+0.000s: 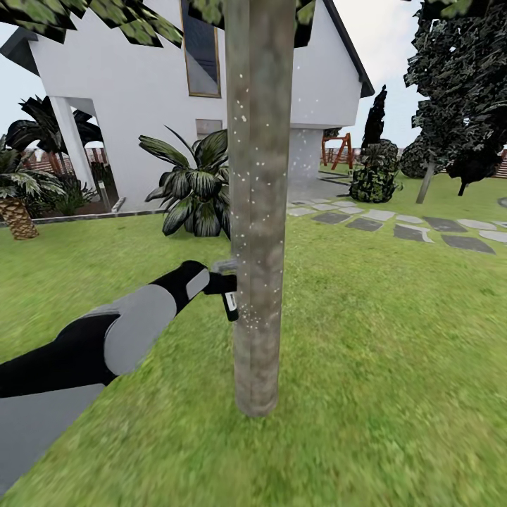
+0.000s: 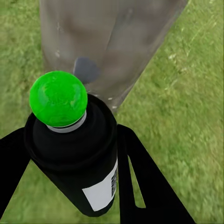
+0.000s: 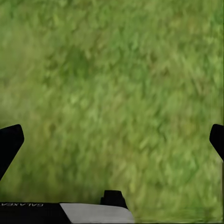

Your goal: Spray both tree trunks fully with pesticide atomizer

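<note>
A tree trunk, mottled grey-brown, rises straight ahead of me on the garden lawn. White pesticide specks dot its left side from knee height upward. My left gripper is shut on the pesticide atomizer, a small black bottle held right against the trunk's left side. In the left wrist view the atomizer sits between the black fingers, showing a round green top and a white label, with the trunk just beyond it. My right gripper hangs open over bare grass.
A white house stands behind the trunk, with a broad-leaved plant at its wall and a short palm at far left. Grey stepping stones cross the lawn to the right, near dark shrubs and another thin-trunked tree.
</note>
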